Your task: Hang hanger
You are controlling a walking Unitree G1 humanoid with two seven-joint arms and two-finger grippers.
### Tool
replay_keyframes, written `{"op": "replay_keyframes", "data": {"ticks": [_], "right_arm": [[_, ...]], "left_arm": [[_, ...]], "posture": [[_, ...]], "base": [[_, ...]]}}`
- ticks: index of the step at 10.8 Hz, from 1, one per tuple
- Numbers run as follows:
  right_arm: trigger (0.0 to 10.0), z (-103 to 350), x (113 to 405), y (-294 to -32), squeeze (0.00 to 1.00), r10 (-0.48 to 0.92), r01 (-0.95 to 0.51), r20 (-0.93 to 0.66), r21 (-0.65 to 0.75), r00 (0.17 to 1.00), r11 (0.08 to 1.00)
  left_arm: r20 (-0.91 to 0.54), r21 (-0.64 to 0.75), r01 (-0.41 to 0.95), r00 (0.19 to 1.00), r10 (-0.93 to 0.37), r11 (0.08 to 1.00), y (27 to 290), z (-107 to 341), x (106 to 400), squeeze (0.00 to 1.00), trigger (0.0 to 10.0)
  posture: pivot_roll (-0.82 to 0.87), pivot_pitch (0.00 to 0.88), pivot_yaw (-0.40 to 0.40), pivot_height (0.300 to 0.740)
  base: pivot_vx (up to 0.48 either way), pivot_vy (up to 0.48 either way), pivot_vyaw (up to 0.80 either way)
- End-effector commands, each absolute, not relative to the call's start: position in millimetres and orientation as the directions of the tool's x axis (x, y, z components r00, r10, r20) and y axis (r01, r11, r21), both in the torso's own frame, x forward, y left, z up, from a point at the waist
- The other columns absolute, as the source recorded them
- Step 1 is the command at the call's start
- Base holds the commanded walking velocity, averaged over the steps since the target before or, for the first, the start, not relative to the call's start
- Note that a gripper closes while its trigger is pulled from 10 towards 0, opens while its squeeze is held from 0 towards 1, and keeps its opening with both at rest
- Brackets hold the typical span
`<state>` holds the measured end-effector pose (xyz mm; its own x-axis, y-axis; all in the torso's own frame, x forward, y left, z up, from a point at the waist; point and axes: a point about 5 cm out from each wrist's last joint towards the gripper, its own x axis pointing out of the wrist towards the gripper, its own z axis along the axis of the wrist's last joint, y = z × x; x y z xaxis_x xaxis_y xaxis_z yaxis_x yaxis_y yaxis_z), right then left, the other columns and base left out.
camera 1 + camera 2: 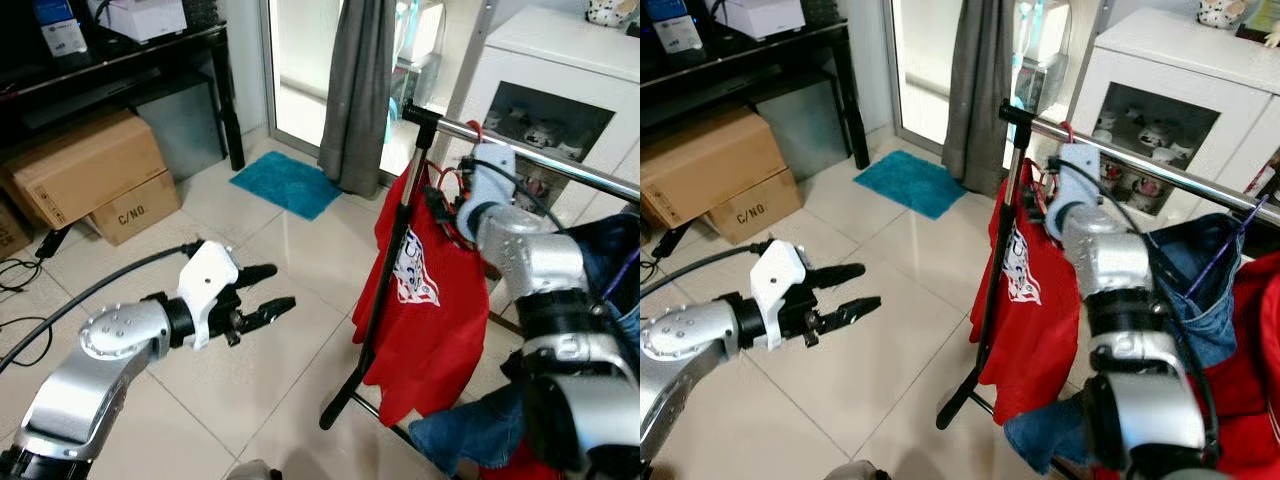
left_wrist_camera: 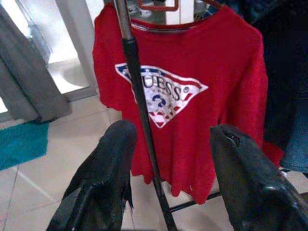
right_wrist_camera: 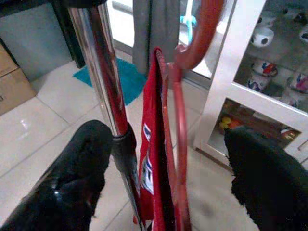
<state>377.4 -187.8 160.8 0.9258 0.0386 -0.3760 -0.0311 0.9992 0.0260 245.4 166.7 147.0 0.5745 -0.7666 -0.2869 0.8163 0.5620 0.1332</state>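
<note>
A red hanger (image 3: 179, 120) carries a red T-shirt (image 1: 425, 300) with a printed logo. Its hook (image 3: 199, 43) sits at the chrome rail (image 1: 560, 162) of a clothes rack, near the rail's left end. My right gripper (image 1: 438, 198) is raised to the shirt's collar just below the rail. It is open, its fingers (image 3: 89, 159) spread either side of the hanger neck and not touching it. My left gripper (image 1: 278, 287) is open and holds nothing. It hovers over the floor tiles left of the rack, pointing at the shirt.
The rack's black upright pole (image 1: 385, 270) slants down to the floor. Blue jeans (image 1: 610, 250) hang further right on the rail. A white cabinet (image 1: 560, 90) stands behind, with a grey curtain (image 1: 358, 90), a teal mat (image 1: 287, 183) and cardboard boxes (image 1: 85, 165) at left.
</note>
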Motion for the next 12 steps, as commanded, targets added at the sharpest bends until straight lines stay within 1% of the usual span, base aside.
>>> {"op": "replay_keyframes", "data": {"ticks": [1, 5, 12], "right_arm": [[0.0, 167.3, 381.1, -189.7, 0.0, 0.054, -0.042, -0.359, 0.043, 0.932, 0.998], [0.0, 159.1, 384.6, -196.2, 0.0, 0.048, -0.039, -0.38, 0.031, 0.924, 0.999], [0.0, 153.8, 388.5, -192.4, 0.0, 0.081, -0.073, -0.387, 0.035, 0.918, 0.997]], "left_arm": [[-0.307, 0.127, 0.826, 0.56, -0.77, 0.55, 166.2, 145.2, 245.2, 0.0, 10.0], [-0.301, 0.119, 0.833, 0.549, -0.78, 0.541, 163.4, 144.6, 244.2, 0.0, 10.0], [-0.304, 0.116, 0.821, 0.566, -0.767, 0.56, 166.3, 140.9, 242.5, 0.0, 10.0]], "posture": [[0.07, 0.0, -0.009, 0.723], [0.07, 0.0, -0.005, 0.723], [0.08, 0.0, -0.017, 0.723]], "base": [[0.0, 0.0, 0.0], [0.0, 0.0, 0.0], [0.0, 0.0, 0.0]]}}
